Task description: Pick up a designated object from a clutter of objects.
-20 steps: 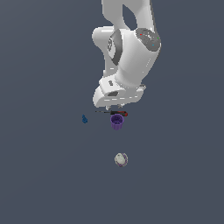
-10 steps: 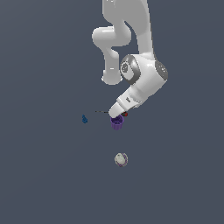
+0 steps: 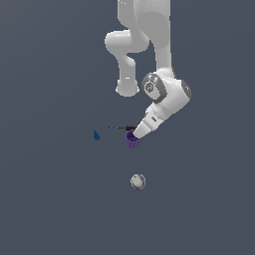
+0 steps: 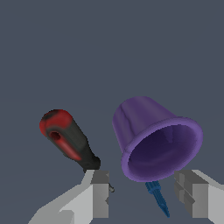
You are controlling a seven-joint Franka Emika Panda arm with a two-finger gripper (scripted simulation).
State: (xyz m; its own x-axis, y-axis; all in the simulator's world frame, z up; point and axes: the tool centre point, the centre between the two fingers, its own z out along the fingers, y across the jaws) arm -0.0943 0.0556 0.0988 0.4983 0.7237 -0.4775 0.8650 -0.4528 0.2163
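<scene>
The designated object, a small purple cup (image 3: 132, 141), stands in the middle of the clutter of objects. In the wrist view the purple cup (image 4: 151, 135) is tilted toward the camera, showing its open mouth. My gripper (image 3: 136, 133) comes in at a slant from the exterior view's right, right at the cup's rim. It is open, and my gripper (image 4: 143, 175) has one finger on each side of the rim, neither pressing on it. A red-and-black screwdriver (image 4: 68, 138) lies just beside the cup, and its thin shaft (image 3: 119, 127) points to the exterior view's left.
A tiny blue object (image 3: 96, 135) sits to the exterior view's left of the cup; the blue object (image 4: 158, 200) shows between my fingers in the wrist view. A whitish round object with a purple rim (image 3: 138, 182) lies apart, nearer the camera. The floor is plain grey.
The wrist has swung toward the exterior view's right and tilted, and the fingers have come down to the cup's rim. The cup and other items have stayed put.
</scene>
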